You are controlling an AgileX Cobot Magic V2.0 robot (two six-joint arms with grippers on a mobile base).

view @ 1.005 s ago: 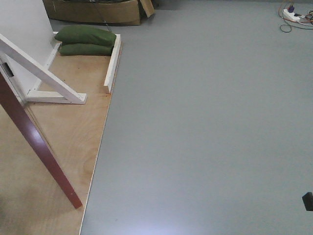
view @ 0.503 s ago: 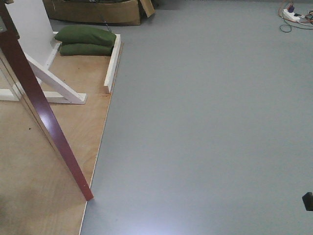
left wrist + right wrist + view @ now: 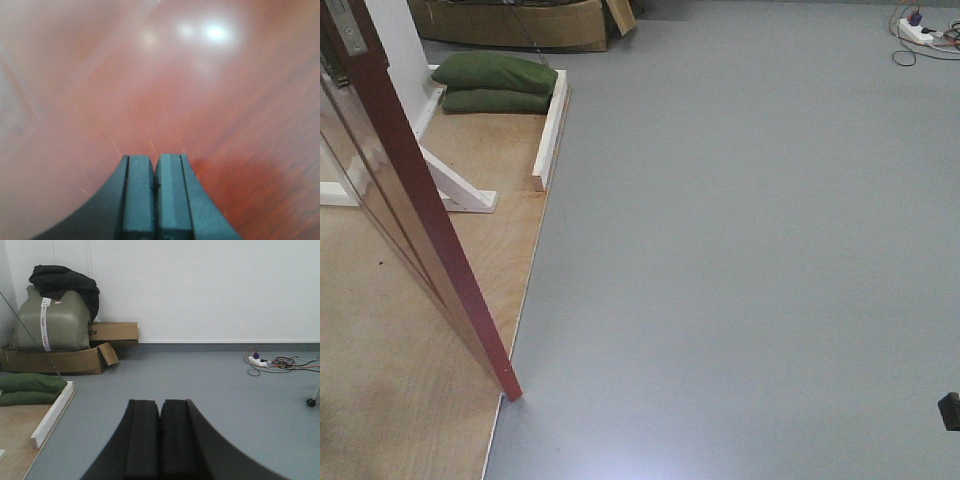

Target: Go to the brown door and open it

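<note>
Front view: door [image 3: 432, 210] stands ajar at frame left, seen nearly edge-on. Its free edge, the long axis, is upright and shows as a red-brown band slanting from top left down to a bottom corner. That corner sits just past the plywood [image 3: 380, 400] border, over the grey floor [image 3: 740, 260]. A glossy face shows on the left of the edge, with a pale metal plate on the edge near its top.

Left gripper [image 3: 155, 161]: fingers together, holding nothing. The door face [image 3: 150, 75] fills its whole view, dead ahead and very close, blurred with glare spots. I cannot tell whether the tips touch the door.

Right gripper [image 3: 160, 407]: fingers together, empty. It looks away from the door across open floor to a white wall, and no door shows in its view.

Key relation: the door lies straight in front of the left gripper, so the left arm is the nearer one. Judgement: any further opening is a push along the left gripper's pointing axis, square to the face.

Change over the last second: the bottom corner has travelled off the plywood toward the floor, the edge has risen steeper in frame, and more of the face has turned into sight. The brace [image 3: 455, 185] behind the door is now partly covered, while the bags [image 3: 495, 75] beyond it are unmoved. Judged as mid-swing, opening well under way
</note>
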